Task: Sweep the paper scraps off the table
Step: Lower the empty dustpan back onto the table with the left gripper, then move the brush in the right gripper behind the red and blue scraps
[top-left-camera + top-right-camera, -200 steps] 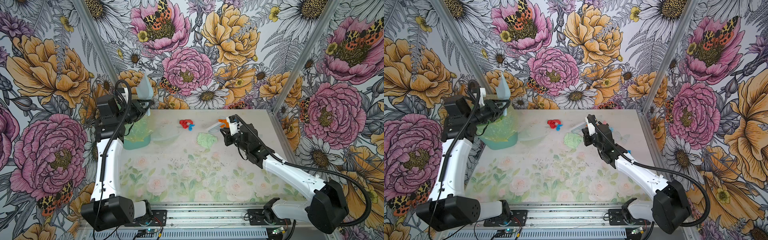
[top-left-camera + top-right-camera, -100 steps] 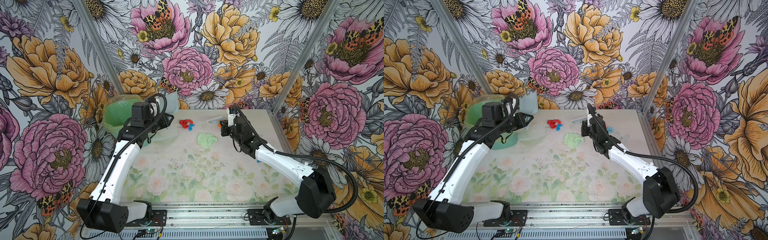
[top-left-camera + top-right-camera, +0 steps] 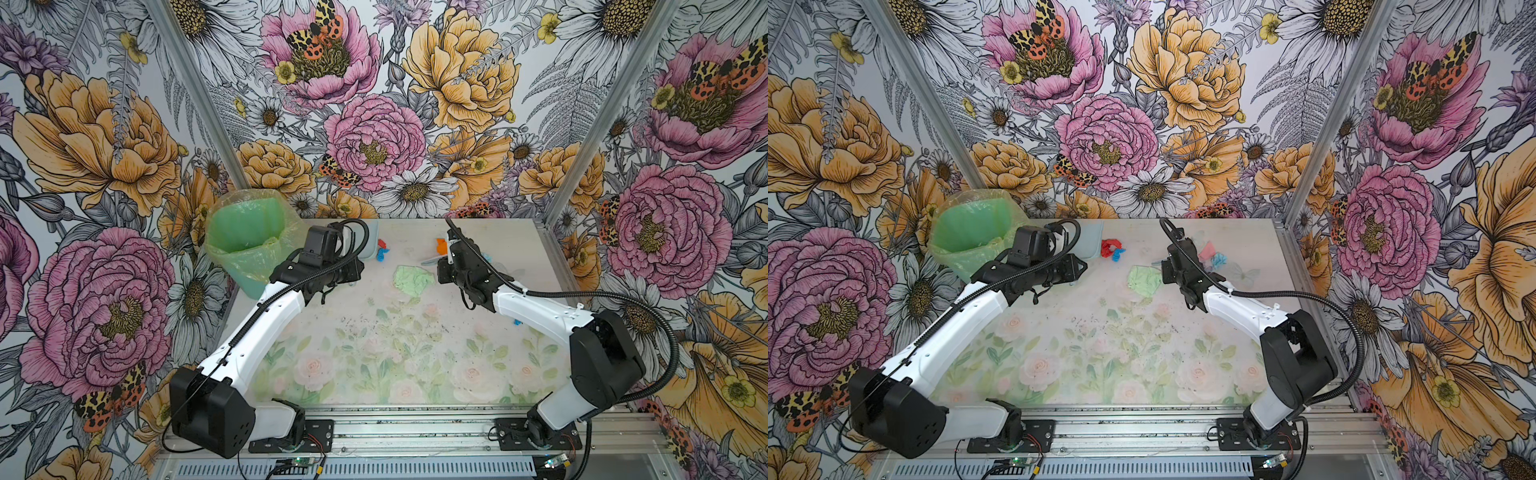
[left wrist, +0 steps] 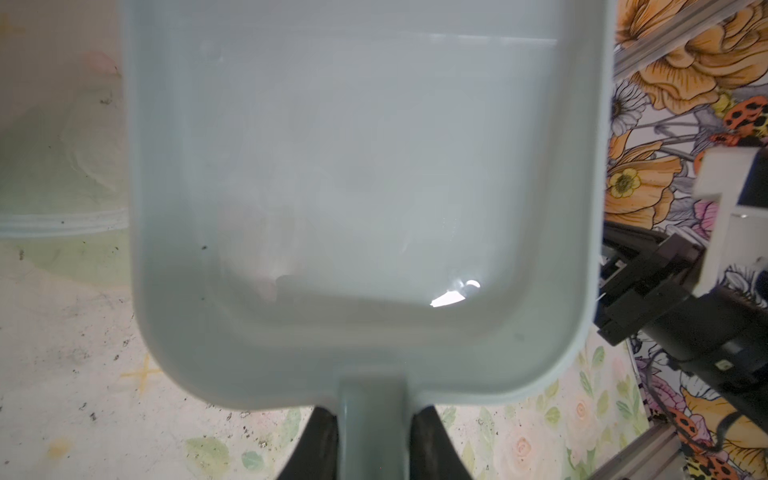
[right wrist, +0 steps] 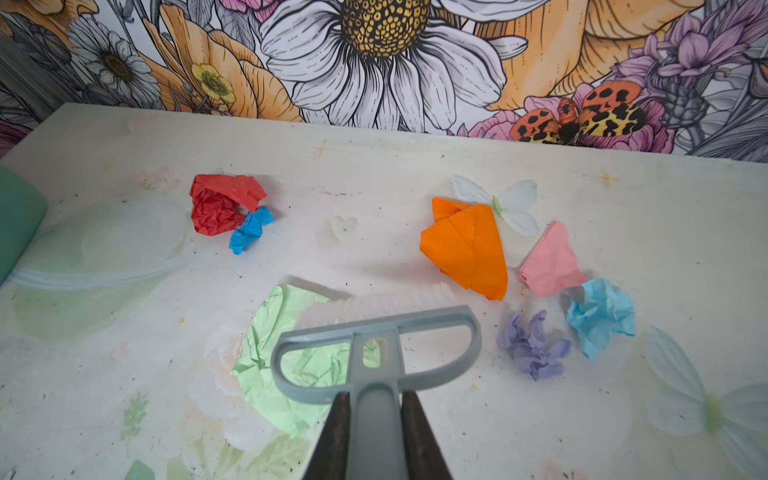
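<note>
Left gripper [image 4: 372, 432]: jaws closed tight on the stem handle of the pale grey-blue plastic dustpan [image 4: 365, 187]. The pan is empty, with its mouth pointing away from the wrist. Right gripper [image 5: 376, 419]: jaws clamped on the handle of the grey plastic hand brush [image 5: 457, 322]. Its white bristles [image 5: 374, 301] lie over the far edge of the flattened pale green paper scrap [image 5: 282, 361]; whether they press on the surface cannot be told at this angle. The whitish table [image 3: 374, 374] with faded rose print carries most of the paper scraps on its far half. The crumpled red scrap [image 5: 220, 203] touches a small bright blue scrap [image 5: 249, 230]; in both top views this pair lies just beside the dustpan. The folded orange scrap [image 5: 465, 249], pink scrap [image 5: 548, 262], light blue scrap [image 5: 600, 316] and lilac scrap [image 5: 532, 351] cluster close together beside the brush head, well apart from the red one. A green plastic bin [image 3: 249, 241] lined with a translucent bag stands at the far left, near the left arm's wrist.
</note>
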